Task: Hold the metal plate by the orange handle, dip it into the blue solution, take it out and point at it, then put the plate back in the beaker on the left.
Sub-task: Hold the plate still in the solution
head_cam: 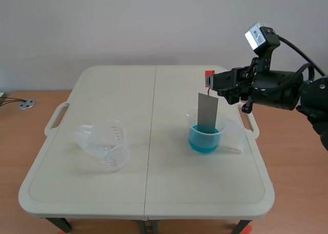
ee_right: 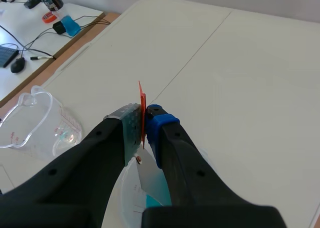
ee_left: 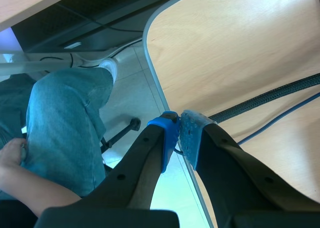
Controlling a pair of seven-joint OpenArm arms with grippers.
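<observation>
Right tool pinching orange handle.
Metal plate hangs upright in blue solution; left tool pressed together.

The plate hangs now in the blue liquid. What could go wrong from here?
1. The right end effector pinches only the thin orange handle; the metal plate could swing or slip.
2. A sideways lift might catch the filled beaker and spill the blue solution.
3. The wet plate may drip on the table on its way to the empty beaker.

Bright, even light; soft shadows.
</observation>
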